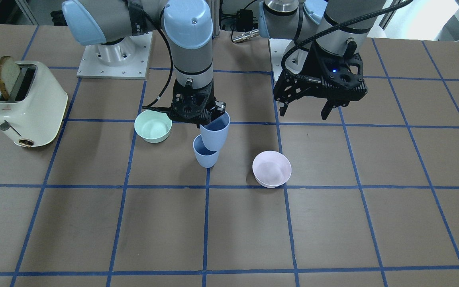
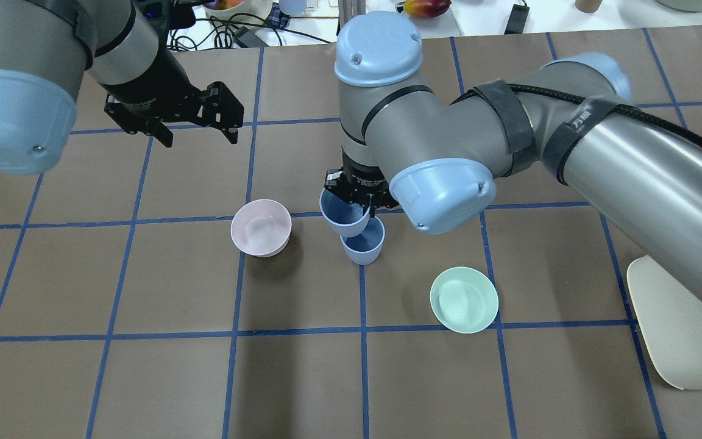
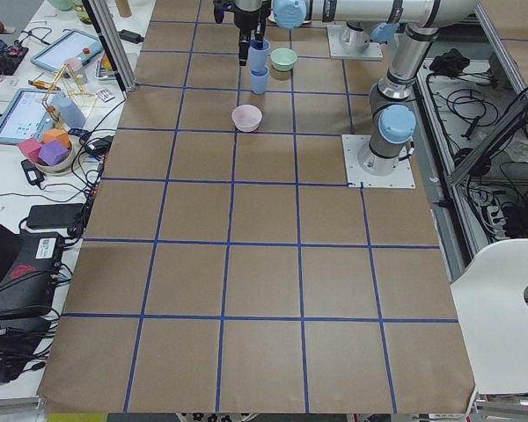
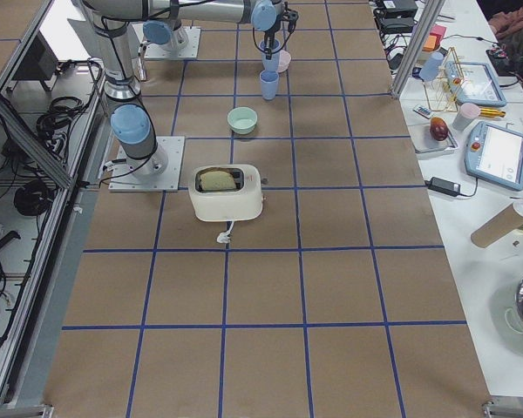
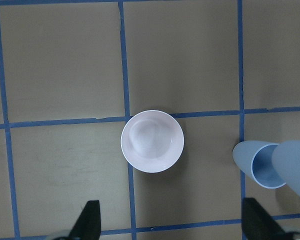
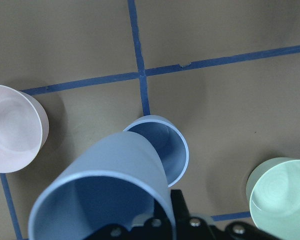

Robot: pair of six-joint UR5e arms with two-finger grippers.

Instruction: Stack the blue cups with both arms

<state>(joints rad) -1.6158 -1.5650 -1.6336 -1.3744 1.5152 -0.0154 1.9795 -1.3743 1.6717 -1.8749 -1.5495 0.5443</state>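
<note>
Pink bowl [image 1: 271, 168] near standing cup [image 1: 205, 157]; mint bowl [image 1: 153, 126] opposite. Right gripper [image 1: 217, 113] clamps tilted cup [image 1: 215, 135]; left gripper [image 1: 304, 113] apart.

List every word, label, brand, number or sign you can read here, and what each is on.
"万": what looks like the first white character on the black strap around the right arm; the characters after it are too blurred to read.
Toaster: a small red mark, too small to read.
Nothing else is legible.

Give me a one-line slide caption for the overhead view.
The right end effector holds a blue cup tilted over the standing cup; the left end effector hovers open, empty.
</note>
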